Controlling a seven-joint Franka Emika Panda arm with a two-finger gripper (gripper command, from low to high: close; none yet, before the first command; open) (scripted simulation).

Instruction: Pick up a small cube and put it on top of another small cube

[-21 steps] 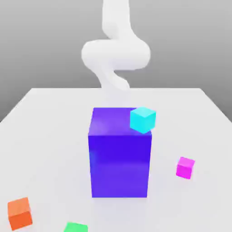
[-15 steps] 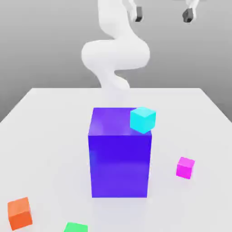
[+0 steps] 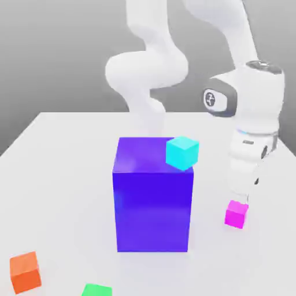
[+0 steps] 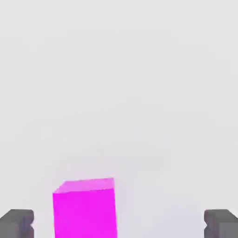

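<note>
The small cube (image 3: 236, 214) is plain magenta and rests on the white table (image 3: 58, 173), toward the exterior view's right, beside the big block. My gripper (image 3: 239, 198) hangs straight down, just above it. In the hand view the small cube (image 4: 84, 208) sits between the two dark fingertips (image 4: 16, 223), closer to one of them, and neither touches it. The gripper (image 4: 119, 226) is open wide and holds nothing.
A tall blue-purple block (image 3: 153, 202) stands mid-table with a cyan cube (image 3: 182, 152) on its top corner nearest the arm. An orange cube (image 3: 25, 272) and a green cube (image 3: 96, 290) lie near the front edge at the exterior view's left.
The arm has swung down from the top of the picture to just above the magenta cube. No cube has moved.
</note>
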